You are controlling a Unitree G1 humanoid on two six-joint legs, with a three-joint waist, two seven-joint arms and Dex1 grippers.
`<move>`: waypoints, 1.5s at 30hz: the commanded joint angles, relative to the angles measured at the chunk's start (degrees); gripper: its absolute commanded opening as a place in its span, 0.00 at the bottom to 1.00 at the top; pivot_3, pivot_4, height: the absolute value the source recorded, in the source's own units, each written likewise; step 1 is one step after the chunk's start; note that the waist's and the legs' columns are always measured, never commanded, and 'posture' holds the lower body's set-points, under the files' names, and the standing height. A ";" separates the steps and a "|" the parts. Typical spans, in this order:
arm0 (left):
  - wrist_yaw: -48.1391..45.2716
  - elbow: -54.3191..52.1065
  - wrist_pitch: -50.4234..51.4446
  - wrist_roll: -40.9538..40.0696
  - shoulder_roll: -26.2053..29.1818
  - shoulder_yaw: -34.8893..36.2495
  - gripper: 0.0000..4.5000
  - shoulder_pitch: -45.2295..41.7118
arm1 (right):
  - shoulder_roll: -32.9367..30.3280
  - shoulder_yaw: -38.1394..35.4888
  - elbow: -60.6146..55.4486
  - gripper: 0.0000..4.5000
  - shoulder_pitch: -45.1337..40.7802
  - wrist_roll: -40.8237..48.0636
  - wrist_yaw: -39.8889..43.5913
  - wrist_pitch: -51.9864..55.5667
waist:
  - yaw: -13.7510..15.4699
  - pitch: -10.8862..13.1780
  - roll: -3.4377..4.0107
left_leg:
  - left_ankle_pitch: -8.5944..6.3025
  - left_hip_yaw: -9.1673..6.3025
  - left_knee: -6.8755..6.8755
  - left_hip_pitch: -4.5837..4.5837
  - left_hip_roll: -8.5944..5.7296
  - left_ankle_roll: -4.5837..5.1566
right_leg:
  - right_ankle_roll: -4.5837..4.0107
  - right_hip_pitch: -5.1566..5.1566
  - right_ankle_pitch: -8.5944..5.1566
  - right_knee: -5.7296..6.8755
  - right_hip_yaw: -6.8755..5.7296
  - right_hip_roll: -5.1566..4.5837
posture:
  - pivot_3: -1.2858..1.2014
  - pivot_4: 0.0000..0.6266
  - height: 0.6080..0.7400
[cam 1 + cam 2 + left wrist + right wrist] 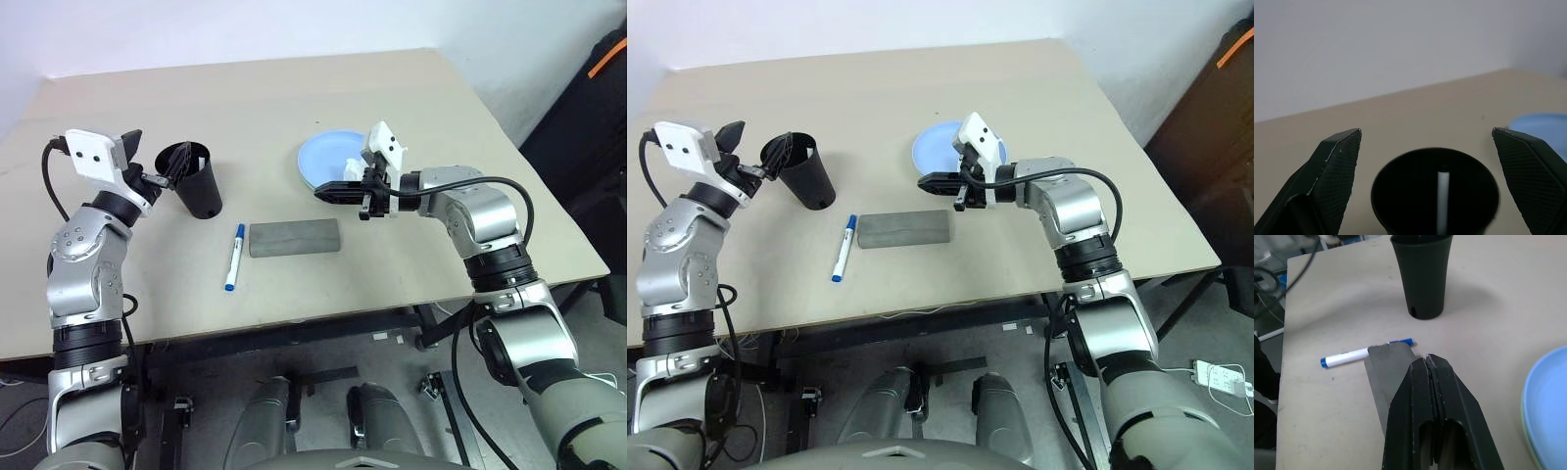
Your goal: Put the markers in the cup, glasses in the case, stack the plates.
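Note:
The black cup (199, 188) stands at the left of the table with one white marker (1443, 198) upright inside it. My left gripper (152, 162) is open just left of the cup's rim, with nothing between its fingers (1334, 169). The blue-capped marker (234, 257) lies flat in front of the cup, beside the closed grey case (294, 237). My right gripper (321, 191) is shut and empty, hovering over the case's right end. Behind it the light blue plate (323, 157) rests on a mint green plate (1526, 431). The glasses are out of view.
The tan table (411, 108) has bare room at the back and along the right. Its front edge runs close in front of the case and the lying marker. A dark bag with an orange strap (598, 88) stands off the table at the right.

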 commanded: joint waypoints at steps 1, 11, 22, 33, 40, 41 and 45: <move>-0.29 -10.29 11.33 -7.12 3.99 3.52 1.00 1.70 | -0.69 -0.64 0.43 0.00 -1.77 -0.18 0.82 -2.50 | -0.02 0.00 0.01 | 0.00 0.00 -0.01 0.00 0.00 0.00 | 0.00 -0.01 0.00 0.00 0.00 0.00 | 0.52 0.24 0.79; 4.25 -29.41 40.75 -31.83 14.88 15.39 1.00 10.86 | -0.90 -1.87 5.90 0.00 -4.59 0.42 4.17 -6.32 | 0.10 0.02 -0.01 | 0.00 -0.08 -0.02 0.07 0.00 -0.01 | -0.19 -0.09 -0.09 -0.02 -0.02 0.02 | 0.52 0.24 0.79; 11.78 -30.81 45.87 -28.33 13.41 5.45 1.00 17.23 | -2.46 -2.93 3.29 0.51 -4.03 1.71 6.03 -4.71 | 0.27 0.03 0.00 | -0.01 -0.01 -0.13 0.11 -0.02 -0.03 | -0.35 -0.13 -0.08 -0.08 0.03 -0.02 | 0.52 0.24 0.79; 20.92 -24.71 53.65 -23.68 6.35 -3.15 1.00 7.70 | -3.25 -2.72 2.55 0.66 -3.16 0.98 3.58 -3.20 | 0.34 0.02 -0.01 | -0.01 0.02 -0.21 0.04 -0.02 -0.03 | -0.37 -0.18 -0.06 -0.17 0.05 -0.01 | 0.52 0.24 0.79; 24.89 -21.40 65.17 -21.05 2.21 -3.89 1.00 2.21 | -3.72 -3.35 -0.18 0.66 -1.73 2.57 4.25 -1.90 | 0.37 0.02 -0.02 | -0.01 0.00 -0.14 0.00 -0.02 -0.03 | -0.18 -0.05 0.04 -0.19 0.05 0.01 | 0.52 0.24 0.79; 24.99 -21.26 66.18 -20.35 2.08 -4.39 1.00 2.02 | -3.72 -3.36 -0.49 0.66 -1.63 2.70 4.17 -1.82 | 0.36 0.03 -0.02 | -0.01 0.01 -0.14 0.00 -0.02 -0.03 | -0.17 -0.02 0.04 -0.19 0.05 0.01 | 0.52 0.24 0.79; 25.23 -20.79 68.39 -18.06 -0.38 -4.97 1.00 0.72 | -3.67 -3.31 -0.94 0.66 -1.50 2.79 3.63 -1.53 | 0.37 0.02 -0.03 | 0.00 0.00 -0.10 0.01 -0.02 -0.03 | -0.17 -0.01 0.05 -0.19 0.05 0.01 | 0.52 0.24 0.79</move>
